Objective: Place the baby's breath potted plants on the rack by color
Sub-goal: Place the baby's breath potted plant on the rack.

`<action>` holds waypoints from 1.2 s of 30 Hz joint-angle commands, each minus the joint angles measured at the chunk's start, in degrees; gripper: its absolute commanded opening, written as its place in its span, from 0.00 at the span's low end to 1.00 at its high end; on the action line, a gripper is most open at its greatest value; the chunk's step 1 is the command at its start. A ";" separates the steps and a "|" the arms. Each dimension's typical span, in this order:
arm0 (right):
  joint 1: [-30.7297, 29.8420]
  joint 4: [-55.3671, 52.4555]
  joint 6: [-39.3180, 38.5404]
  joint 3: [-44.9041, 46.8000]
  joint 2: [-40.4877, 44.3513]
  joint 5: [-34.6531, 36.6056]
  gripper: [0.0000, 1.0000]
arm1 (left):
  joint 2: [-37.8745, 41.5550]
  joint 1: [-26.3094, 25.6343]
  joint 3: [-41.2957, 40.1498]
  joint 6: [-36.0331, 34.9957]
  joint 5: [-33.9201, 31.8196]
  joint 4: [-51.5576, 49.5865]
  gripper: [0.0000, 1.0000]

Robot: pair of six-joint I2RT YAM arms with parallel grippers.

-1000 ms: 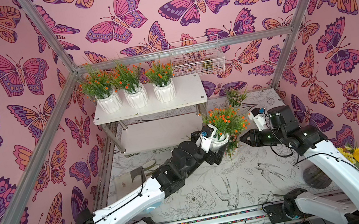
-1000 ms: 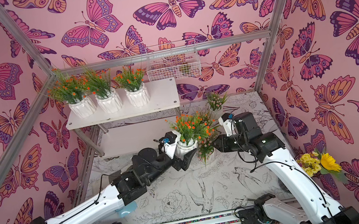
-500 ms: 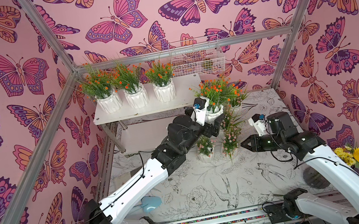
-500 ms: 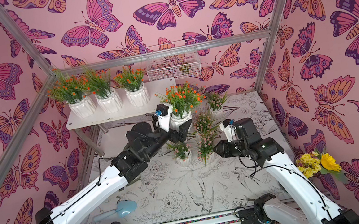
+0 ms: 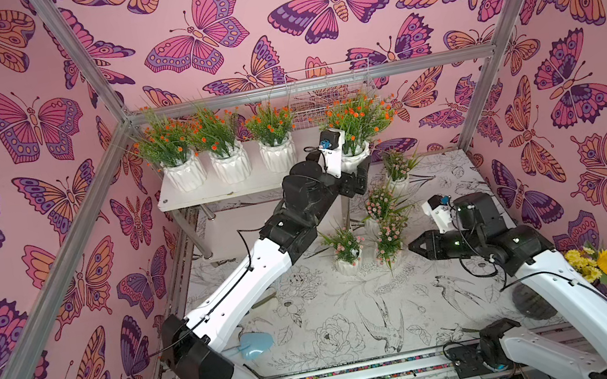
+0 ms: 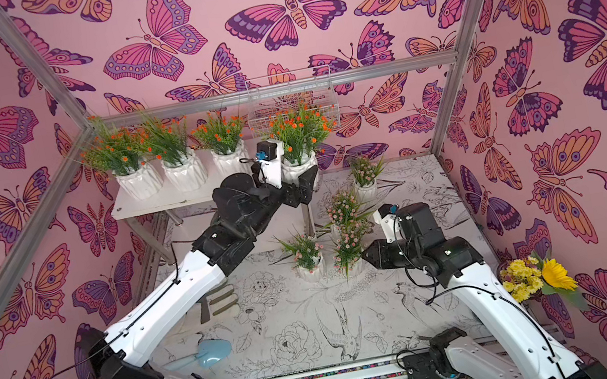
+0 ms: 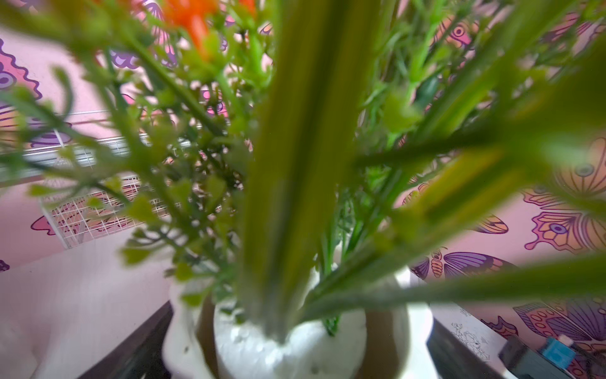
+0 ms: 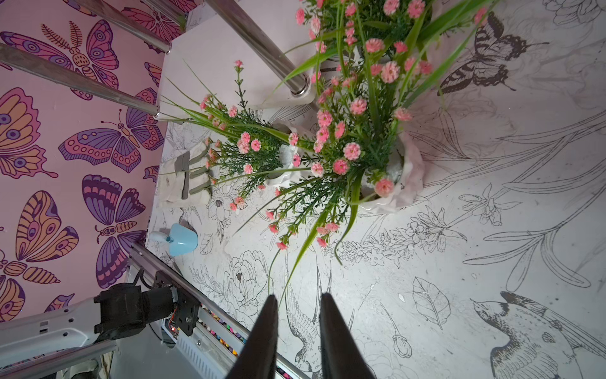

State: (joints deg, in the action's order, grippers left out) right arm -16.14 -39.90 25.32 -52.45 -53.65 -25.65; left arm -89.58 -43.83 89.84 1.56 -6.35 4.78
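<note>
The white two-tier rack (image 5: 234,188) stands at the back left with three orange baby's breath potted plants (image 5: 229,163) in a row on its top tier. My left gripper (image 5: 354,173) is shut on the white ribbed pot of a fourth orange plant (image 5: 359,121) at the tier's right end. The left wrist view shows that pot (image 7: 288,347) between the dark fingers (image 7: 131,344). I cannot tell whether it touches the shelf. Several pink plants (image 5: 345,246) stand clustered on the table. My right gripper (image 5: 415,246) hovers just right of them, narrowly open and empty (image 8: 298,298).
A white wire basket (image 5: 330,88) hangs on the back wall right behind the held plant. A blue scoop (image 5: 253,345) and a white and grey work glove (image 6: 220,302) lie at the table's left. A sunflower bunch (image 5: 606,268) sits at the right wall.
My left arm has carried the orange plant from above the table's middle up and back to the right end of the rack's top tier. My right gripper stayed beside the pink plants.
</note>
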 commanded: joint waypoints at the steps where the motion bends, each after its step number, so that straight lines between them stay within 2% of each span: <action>1: 0.26 -0.71 0.16 0.24 1.25 -0.13 0.25 | -1.54 1.44 4.02 0.11 -2.75 5.63 0.67; 9: 0.27 -1.79 0.17 0.59 2.90 0.17 0.25 | -6.58 2.70 8.00 -0.06 -6.64 7.97 0.66; 26: 0.27 -1.60 0.24 1.47 3.81 0.26 0.25 | -13.72 3.22 12.63 -0.26 -22.64 9.75 0.60; 36: 0.32 -1.37 0.16 1.64 3.68 -0.07 0.25 | -14.06 4.32 12.90 1.14 -25.89 8.69 0.59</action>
State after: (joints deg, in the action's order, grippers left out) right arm -16.14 -40.95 25.50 -51.13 -50.39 -25.61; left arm -103.74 -40.25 100.40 2.00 -29.87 9.39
